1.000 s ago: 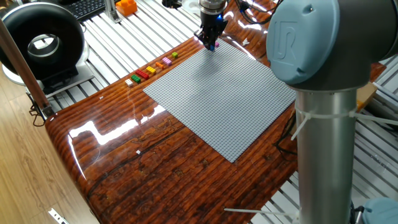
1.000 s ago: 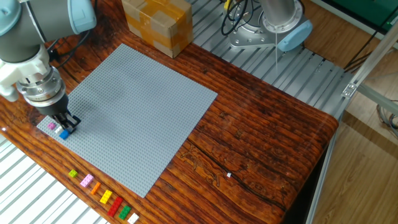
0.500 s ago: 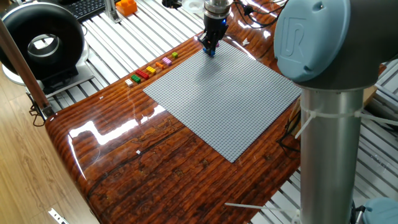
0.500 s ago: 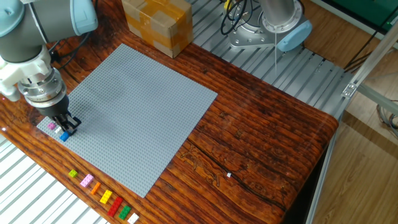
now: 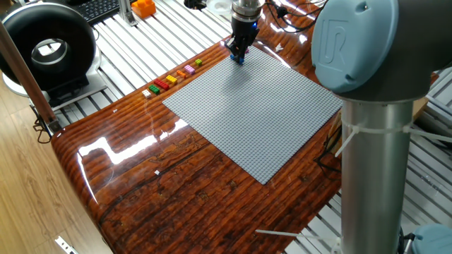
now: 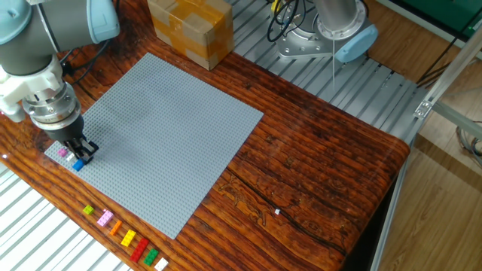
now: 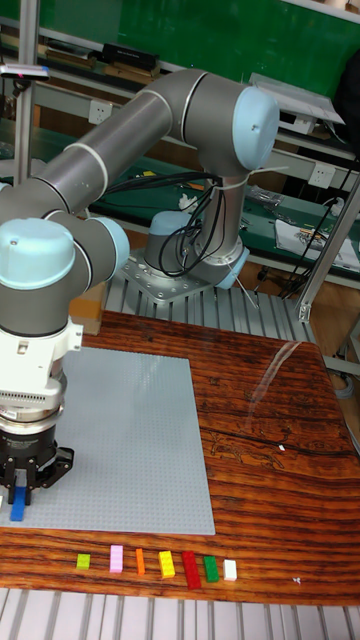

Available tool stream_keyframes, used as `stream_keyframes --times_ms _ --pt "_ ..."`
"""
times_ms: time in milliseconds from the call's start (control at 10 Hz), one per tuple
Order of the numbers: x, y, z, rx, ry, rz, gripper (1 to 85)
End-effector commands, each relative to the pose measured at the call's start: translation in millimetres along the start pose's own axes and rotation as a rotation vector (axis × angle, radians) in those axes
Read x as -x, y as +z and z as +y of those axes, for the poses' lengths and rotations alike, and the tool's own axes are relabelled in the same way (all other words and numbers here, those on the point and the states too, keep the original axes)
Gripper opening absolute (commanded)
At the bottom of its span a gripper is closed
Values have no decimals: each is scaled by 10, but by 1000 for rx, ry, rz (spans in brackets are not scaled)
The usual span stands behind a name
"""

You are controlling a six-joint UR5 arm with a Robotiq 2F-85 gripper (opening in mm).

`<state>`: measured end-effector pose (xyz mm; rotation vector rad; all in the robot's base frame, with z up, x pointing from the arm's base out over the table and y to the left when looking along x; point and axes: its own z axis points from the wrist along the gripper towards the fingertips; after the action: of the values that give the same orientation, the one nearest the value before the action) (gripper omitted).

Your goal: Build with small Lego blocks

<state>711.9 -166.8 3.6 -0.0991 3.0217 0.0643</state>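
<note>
Jaws, as I read one fixed view, sit at the baseplate's top corner, clamped on a blue brick. From the other fixed view, a pink brick lies just beside; bare plate stretches rightward. Tall fixed view: spare bricks line the desk edge at bottom.

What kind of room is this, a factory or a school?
Probably a robotics lab or workshop: a robot arm bolted to a metal bench, its hand placing Lego blocks on a baseplate, with cables and keyboards behind.
</note>
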Motion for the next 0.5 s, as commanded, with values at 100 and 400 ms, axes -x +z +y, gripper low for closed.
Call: stream_keyframes --times_ms 100,400 --pt "82 -57 8 43 20 -27 10" --pt "176 52 59 61 24 -77 10"
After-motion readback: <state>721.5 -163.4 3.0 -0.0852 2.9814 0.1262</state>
